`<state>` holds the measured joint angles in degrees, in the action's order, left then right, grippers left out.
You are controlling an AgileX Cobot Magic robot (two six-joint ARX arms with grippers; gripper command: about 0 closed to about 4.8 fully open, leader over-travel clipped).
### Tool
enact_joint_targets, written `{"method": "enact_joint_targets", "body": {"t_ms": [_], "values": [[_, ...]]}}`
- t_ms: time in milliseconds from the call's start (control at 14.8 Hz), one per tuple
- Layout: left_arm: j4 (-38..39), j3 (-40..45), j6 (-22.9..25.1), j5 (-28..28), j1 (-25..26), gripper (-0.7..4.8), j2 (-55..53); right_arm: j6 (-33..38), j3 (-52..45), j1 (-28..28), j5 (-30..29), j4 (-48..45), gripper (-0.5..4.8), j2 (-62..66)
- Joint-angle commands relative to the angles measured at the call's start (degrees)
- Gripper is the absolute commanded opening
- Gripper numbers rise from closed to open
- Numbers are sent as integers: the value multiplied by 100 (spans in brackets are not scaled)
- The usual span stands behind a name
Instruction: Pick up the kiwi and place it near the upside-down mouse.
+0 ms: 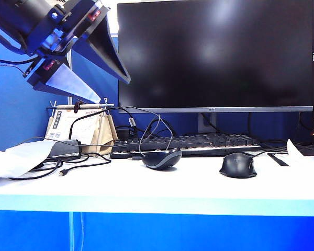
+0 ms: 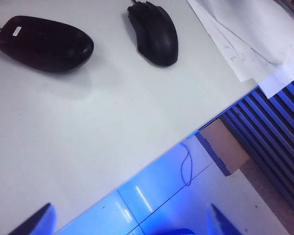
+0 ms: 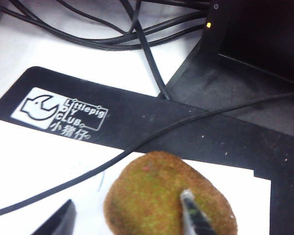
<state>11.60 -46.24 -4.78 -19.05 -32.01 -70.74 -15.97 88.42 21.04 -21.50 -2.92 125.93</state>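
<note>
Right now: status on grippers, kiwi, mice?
Left gripper open, empty, raised above the table's left. Right gripper astride the kiwi, jaws not closed. Upside-down mouse mid-table, upright mouse beside it. Cable lies close by the kiwi.

two mice (image 1: 161, 158) (image 1: 237, 165), one kiwi (image 3: 161, 196), perhaps

The left pincer (image 1: 97, 78) has broad black wedge-shaped fingers (image 1: 107, 52) on a black housing with red markings.
</note>
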Motion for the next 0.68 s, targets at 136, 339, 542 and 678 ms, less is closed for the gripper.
{"method": "enact_joint_targets", "body": {"t_ms": [136,339,542,678], "values": [[-52,-13,-13,-50,-4,404,11,42,-116,-46,122,1047,348,345],[-55,-13,-15,-55,-4,404,11,48,-116,-44,411,964,463,345],[-57,-13,-13,-66,-48,404,11,50,-116,-37,619,951,463,345],[-107,-13,-15,-92,-116,404,11,50,-116,-33,800,964,456,345]]}}
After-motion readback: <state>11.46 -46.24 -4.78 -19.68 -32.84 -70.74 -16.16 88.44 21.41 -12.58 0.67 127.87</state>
